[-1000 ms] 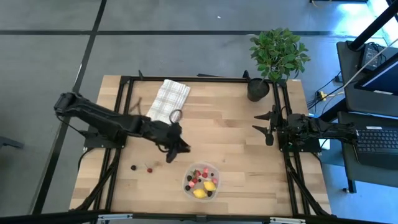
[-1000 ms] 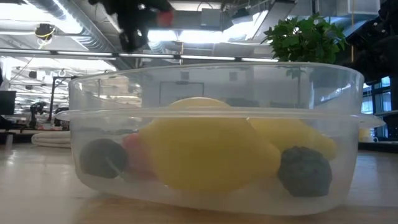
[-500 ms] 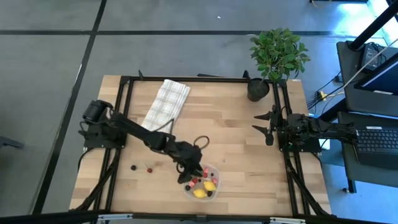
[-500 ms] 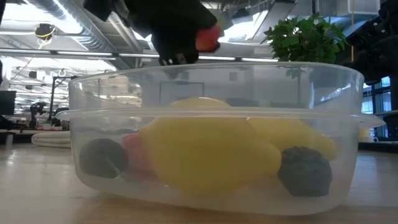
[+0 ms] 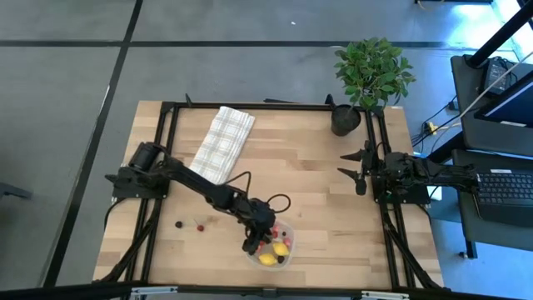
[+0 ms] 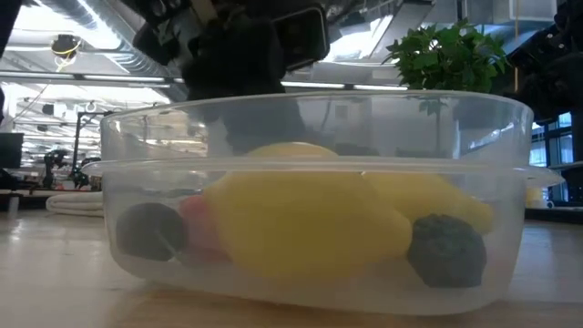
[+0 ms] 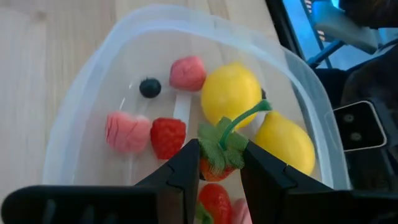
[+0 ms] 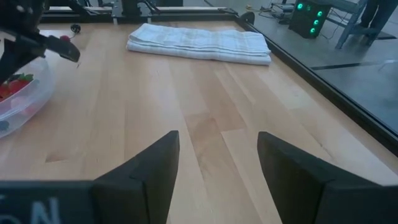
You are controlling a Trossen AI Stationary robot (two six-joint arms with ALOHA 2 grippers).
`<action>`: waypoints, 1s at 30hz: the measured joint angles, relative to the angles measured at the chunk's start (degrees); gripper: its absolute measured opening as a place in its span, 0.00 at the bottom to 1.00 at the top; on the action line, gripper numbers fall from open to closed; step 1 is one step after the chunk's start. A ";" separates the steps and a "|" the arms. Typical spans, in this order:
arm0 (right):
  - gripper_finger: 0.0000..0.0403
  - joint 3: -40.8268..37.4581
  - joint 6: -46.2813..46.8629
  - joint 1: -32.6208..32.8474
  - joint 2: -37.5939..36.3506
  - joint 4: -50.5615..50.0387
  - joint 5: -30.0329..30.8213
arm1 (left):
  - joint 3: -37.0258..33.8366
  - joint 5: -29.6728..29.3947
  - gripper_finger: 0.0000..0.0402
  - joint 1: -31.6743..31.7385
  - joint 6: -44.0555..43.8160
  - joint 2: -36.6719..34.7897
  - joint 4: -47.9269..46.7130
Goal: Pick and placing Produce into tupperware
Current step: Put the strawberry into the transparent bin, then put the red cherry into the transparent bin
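Observation:
The clear round tupperware (image 5: 271,244) stands near the table's near edge and holds two yellow lemons (image 7: 230,93), pink and red berries (image 7: 168,137) and some dark berries (image 7: 150,88). It fills the low view (image 6: 314,146). My left gripper (image 5: 255,242) is over the tupperware, inside its rim, shut on a red strawberry (image 7: 214,171) with a green cap. Two small berries (image 5: 178,223) lie on the wood to the left of the tupperware. My right gripper (image 5: 356,172) waits open and empty at the table's right side. My left gripper pinches the strawberry between its two fingers (image 7: 186,168), at the top, where the green leafy cap (image 7: 221,146) and its stem stick out. The fingers point down from above. The strawberry hangs over the fruit in the tupperware; whether it touches them I cannot tell.
A folded checked cloth (image 5: 223,143) lies at the far left of the table. A black pot (image 5: 345,119) with a green plant (image 5: 372,71) stands at the far right corner. Bare wood (image 5: 316,192) lies between the tupperware and my right gripper.
My left gripper has carried the strawberry from beside the cloth toward the table's near right, over the tupperware, and has come down inside its rim. It has stayed shut on the strawberry throughout.

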 joint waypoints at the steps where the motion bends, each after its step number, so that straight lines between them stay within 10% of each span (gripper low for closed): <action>1: 0.54 0.00 0.02 0.00 0.01 -0.02 0.01 | 0.00 0.08 0.23 0.00 -0.11 0.36 0.18; 30: 0.54 0.00 0.09 0.00 0.00 -0.70 0.00 | 0.00 -0.07 0.32 0.03 -0.28 1.01 0.96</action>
